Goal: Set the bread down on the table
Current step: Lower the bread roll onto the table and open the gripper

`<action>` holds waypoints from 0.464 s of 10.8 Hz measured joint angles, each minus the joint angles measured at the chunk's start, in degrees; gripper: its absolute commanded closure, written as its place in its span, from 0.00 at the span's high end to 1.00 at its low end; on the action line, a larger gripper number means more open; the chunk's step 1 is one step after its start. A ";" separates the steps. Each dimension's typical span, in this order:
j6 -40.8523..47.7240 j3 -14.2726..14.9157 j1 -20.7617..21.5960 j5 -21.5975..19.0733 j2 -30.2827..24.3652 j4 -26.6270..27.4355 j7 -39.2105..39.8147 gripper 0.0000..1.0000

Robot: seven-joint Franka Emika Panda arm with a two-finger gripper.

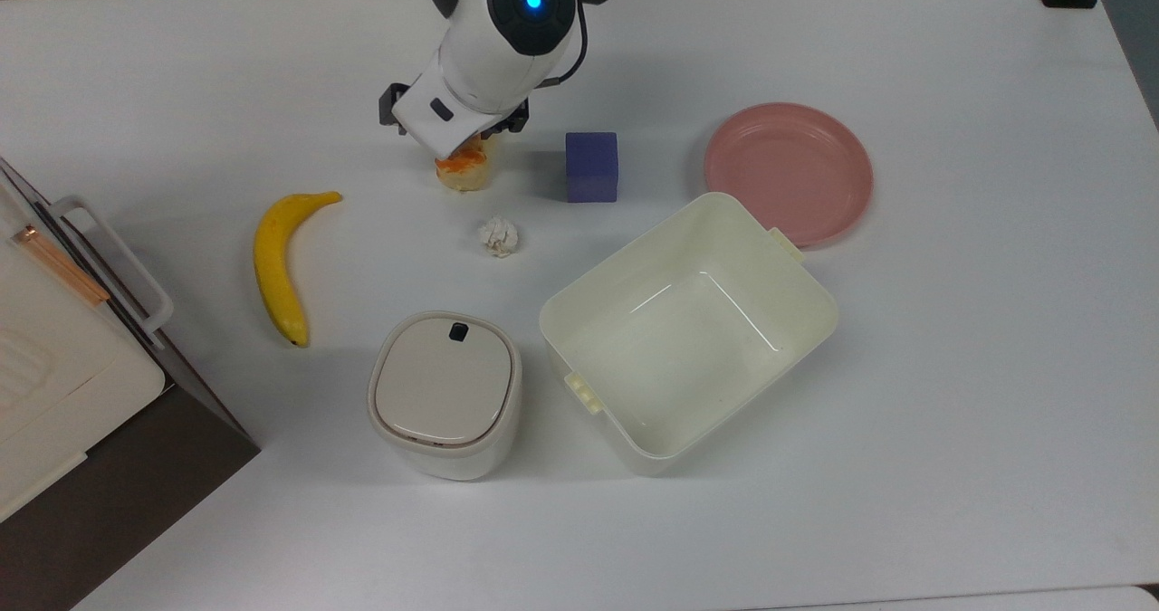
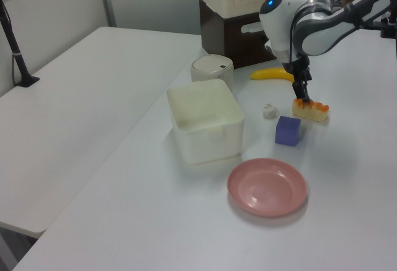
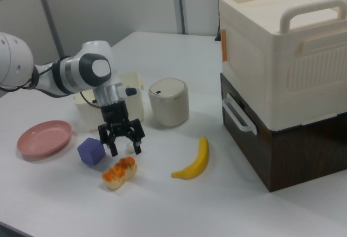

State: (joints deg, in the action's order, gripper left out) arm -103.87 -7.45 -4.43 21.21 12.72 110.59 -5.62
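Observation:
The bread [image 3: 119, 173], a small bun with an orange-brown top, lies flat on the white table [image 1: 905, 412], between the banana and the purple cube. In the top view the arm's hand partly covers the bread [image 1: 464, 169]. My gripper [image 3: 123, 149] stands open just above and behind the bun, with its fingers spread and nothing between them. In the left view the gripper [image 2: 302, 91] hangs over the left end of the bread [image 2: 312, 110].
A banana [image 1: 276, 267], a crumpled paper ball [image 1: 499, 235] and a purple cube [image 1: 591, 166] lie close around the bun. A pink plate [image 1: 788, 172], a cream tub [image 1: 625, 256] and a small lidded bin [image 1: 445, 394] stand further off. A large case [image 3: 276, 74] stands on the table.

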 measured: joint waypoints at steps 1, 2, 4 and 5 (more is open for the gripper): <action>-0.43 0.14 -1.21 -2.50 -0.21 -2.35 -0.25 1.00; -0.51 0.45 -2.89 -6.18 -0.81 -5.36 -0.13 1.00; -0.51 2.51 -5.22 -14.41 -3.14 -11.58 0.05 1.00; -0.50 3.32 -5.57 -17.16 -4.33 -14.15 0.06 1.00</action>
State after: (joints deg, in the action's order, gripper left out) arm -104.37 -4.13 -10.00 4.05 8.39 96.44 -5.56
